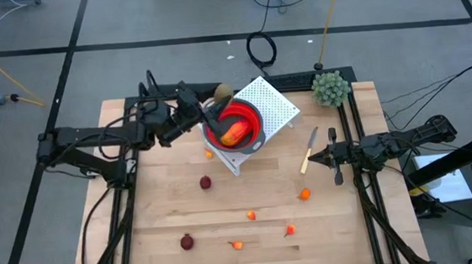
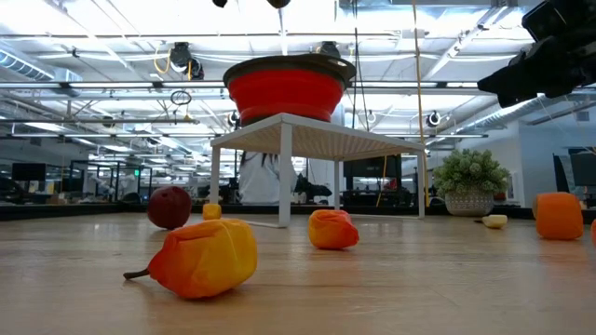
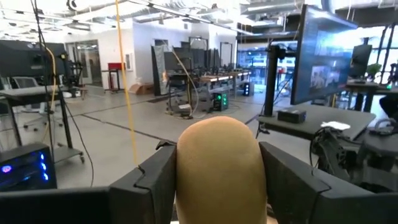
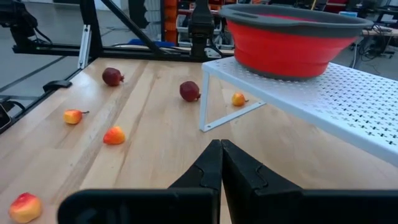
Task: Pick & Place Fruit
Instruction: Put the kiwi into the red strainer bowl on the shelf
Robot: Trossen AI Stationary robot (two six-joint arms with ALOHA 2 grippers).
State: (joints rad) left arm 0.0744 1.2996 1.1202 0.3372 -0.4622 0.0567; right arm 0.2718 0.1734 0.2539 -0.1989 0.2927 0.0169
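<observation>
Currently, seen from above, the left end effector (image 1: 210, 109) sits at about eleven o'clock on the wooden worktop (image 1: 158, 214), just beside the rim of a red bowl (image 1: 248, 114), with its fingers clamped on the two sides of a brown oval fruit (image 3: 217, 168). That fruit looks smooth, rounded and matte, probably light hollow plastic, so a grip across its middle seems safest, since a hold nearer either end could let it squirt out. The bowl stands on a white perforated rack (image 1: 274, 102) near twelve o'clock and already holds a red-and-yellow piece (image 1: 233, 132). Below it, toward the centre and six o'clock, two dark red balls (image 1: 205, 182) and several small orange bits (image 1: 251, 216) lie well apart on the wood. They look stiff and light, the balls likely to roll if nudged, so a straight-down pinch across the widest part would suit. At three o'clock the right end effector (image 1: 337, 177) waits with its fingers pressed together and nothing between them, just beside a pale-handled knife (image 1: 308, 152). A green bushy plant (image 1: 330, 87) stands at about one o'clock.
</observation>
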